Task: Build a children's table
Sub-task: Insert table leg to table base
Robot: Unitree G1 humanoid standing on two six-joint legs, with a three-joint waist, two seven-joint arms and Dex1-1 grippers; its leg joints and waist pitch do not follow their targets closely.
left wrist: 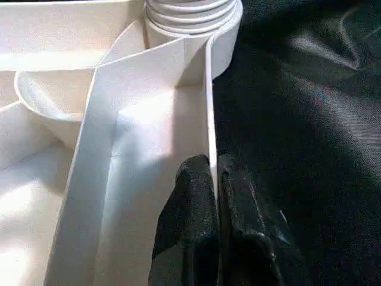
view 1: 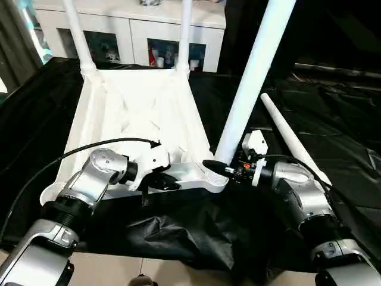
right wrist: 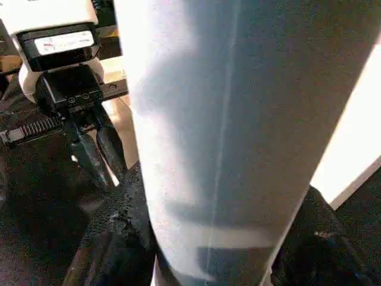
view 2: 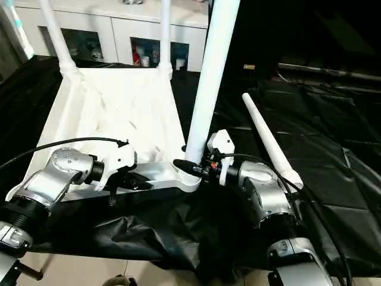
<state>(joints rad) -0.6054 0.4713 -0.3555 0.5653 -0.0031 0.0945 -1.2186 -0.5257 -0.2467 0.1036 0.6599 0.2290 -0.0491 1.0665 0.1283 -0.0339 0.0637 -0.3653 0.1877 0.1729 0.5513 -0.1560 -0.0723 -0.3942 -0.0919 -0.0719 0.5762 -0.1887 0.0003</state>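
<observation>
Fingers of the left gripper (left wrist: 213, 196) closed on the thin near side wall of the table top (view 1: 140, 113), 1 black finger (left wrist: 187, 220) inside the wall and 1 outside it, the wall pinched between them. Fingers of the right gripper (view 1: 229, 168) clamped around the lower end of the leg being fitted (view 1: 256, 77), 1 finger (right wrist: 119, 238) on each side of the tube (seen close in the right wrist view).

Table top: white plastic, lying upside down on black cloth (view 1: 333, 113), ribbed underside facing up. Its near right corner socket (view 1: 211, 176) receives the foot of the held leg, which rises steeply from the socket and leans slightly to the right; the ridged base of this leg sits in the socket, as the left wrist view shows.

2 further legs stand upright in the far corners: far left leg (view 1: 77, 36) and far right leg (view 1: 185, 33). A loose leg (view 1: 292, 137) lies on the cloth to the right of the top, near the right forearm, pointing away toward the far left.

White cabinet (view 1: 137, 30) with glass doors at the far edge of the scene.
</observation>
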